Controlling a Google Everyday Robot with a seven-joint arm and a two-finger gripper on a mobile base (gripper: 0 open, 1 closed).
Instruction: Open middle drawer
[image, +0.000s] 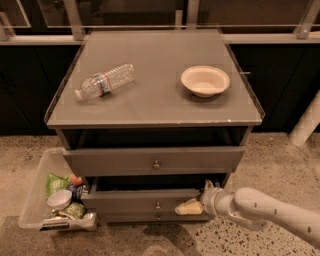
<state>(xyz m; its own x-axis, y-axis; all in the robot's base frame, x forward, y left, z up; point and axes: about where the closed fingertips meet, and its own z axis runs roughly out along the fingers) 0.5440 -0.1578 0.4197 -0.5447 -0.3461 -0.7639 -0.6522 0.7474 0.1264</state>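
The grey cabinet has three drawer fronts. The middle drawer (125, 202) has a small round knob (157, 205) at its centre and stands pulled out a little, with a dark gap above its top edge. My gripper (189, 206), cream at the end of a white arm (260, 210) that comes in from the lower right, rests against the middle drawer's front just right of the knob. The taller top drawer (110, 161) is above it. The narrow lowest drawer front (125, 218) is below it.
A clear plastic water bottle (105, 81) lies on its side on the cabinet top, and a cream bowl (205, 80) stands to its right. A clear bin (35, 195) of snack packets sits on the floor left of the drawers. A white post (307, 122) stands at the right.
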